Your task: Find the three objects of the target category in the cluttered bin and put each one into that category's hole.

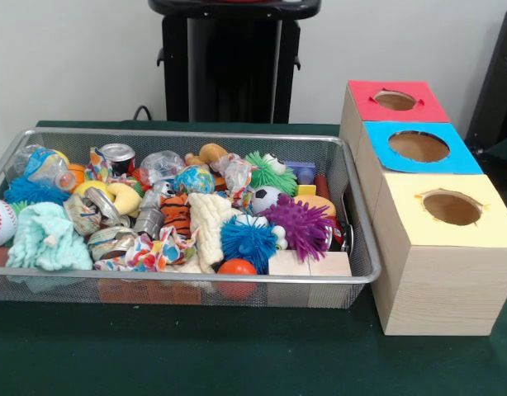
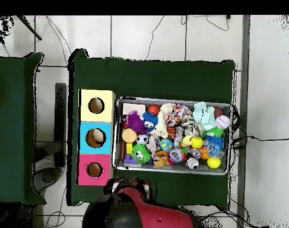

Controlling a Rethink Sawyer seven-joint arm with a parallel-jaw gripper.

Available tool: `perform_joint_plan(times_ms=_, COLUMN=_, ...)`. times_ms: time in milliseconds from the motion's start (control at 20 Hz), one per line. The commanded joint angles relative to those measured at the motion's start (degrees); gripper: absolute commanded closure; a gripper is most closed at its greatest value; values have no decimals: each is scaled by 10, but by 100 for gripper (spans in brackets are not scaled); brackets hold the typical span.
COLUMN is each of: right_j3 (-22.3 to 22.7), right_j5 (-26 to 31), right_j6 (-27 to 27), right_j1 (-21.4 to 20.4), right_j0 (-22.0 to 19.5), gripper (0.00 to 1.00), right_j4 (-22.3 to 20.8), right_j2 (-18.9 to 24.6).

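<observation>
The green desk (image 1: 196, 355) held a wide wire bin (image 1: 196, 279) full of toys. At the bin's near wall lay an orange ball (image 1: 237, 266) and some wood blocks (image 1: 307, 264). Just behind them, in the middle of the bin, sat a blue fuzzy ball (image 1: 248, 239) and a crushed can (image 1: 147, 221).

The clear bottles were further back, close to the bin's far wall. The corner bottle (image 1: 43, 165) had a blue label and lay in the bin's far left corner. It seemed to lie on its side, long way along the far wall, but that was hard to be sure of. The middle bottle (image 1: 159, 165) was crumpled and sat next to a silver can (image 1: 117, 154). The label bottle (image 1: 237, 173) stood a bit to the right of that, among the toys.

Beside the bin's right end stood three boxes with holes: yellow (image 1: 476, 239), then blue (image 1: 464, 161), then red (image 1: 435, 107).

Past the bin's far wall stood the robot's black stand (image 1: 229, 66). The end effector did not show in either view, so I could not tell if it was wide or narrow. The robot (image 2: 146, 217) sat on the same side of the bin as the bottles, so I think they would be a short reach out from it.
</observation>
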Motion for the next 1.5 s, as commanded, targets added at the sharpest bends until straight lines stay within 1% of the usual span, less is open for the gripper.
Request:
perform_joint_plan(times_ms=50, right_j3=4, right_j5=-40, right_j6=-50, right_j1=60, right_j0=-40, gripper=0, right_j4=-20, right_j2=60)
perform_joint_plan(times_ms=300, right_j3=-1, right_j5=-73, right_j6=-49, right_j1=86, right_j0=-58, gripper=0, right_j4=-33, right_j2=79)
perform_joint_plan(times_ms=750, right_j3=-16, right_j5=-95, right_j6=-74, right_j1=129, right_j0=-107, gripper=0, right_j4=-46, right_j2=130)
perform_joint_plan(times_ms=900, right_j3=-24, right_j5=-104, right_j6=-68, right_j1=147, right_j0=-118, gripper=0, right_j4=-57, right_j2=144)
perform_joint_plan(times_ms=1250, right_j3=-29, right_j5=-125, right_j6=-59, right_j1=173, right_j0=-142, gripper=0, right_j4=-75, right_j2=173)
perform_joint_plan(times_ms=1450, right_j3=-52, right_j5=-140, right_j6=-66, right_j1=224, right_j0=-162, gripper=0, right_j4=-91, right_j2=196)
perform_joint_plan(times_ms=1500, right_j3=-58, right_j5=-140, right_j6=-67, right_j1=229, right_j0=-164, gripper=0, right_j4=-98, right_j2=199)
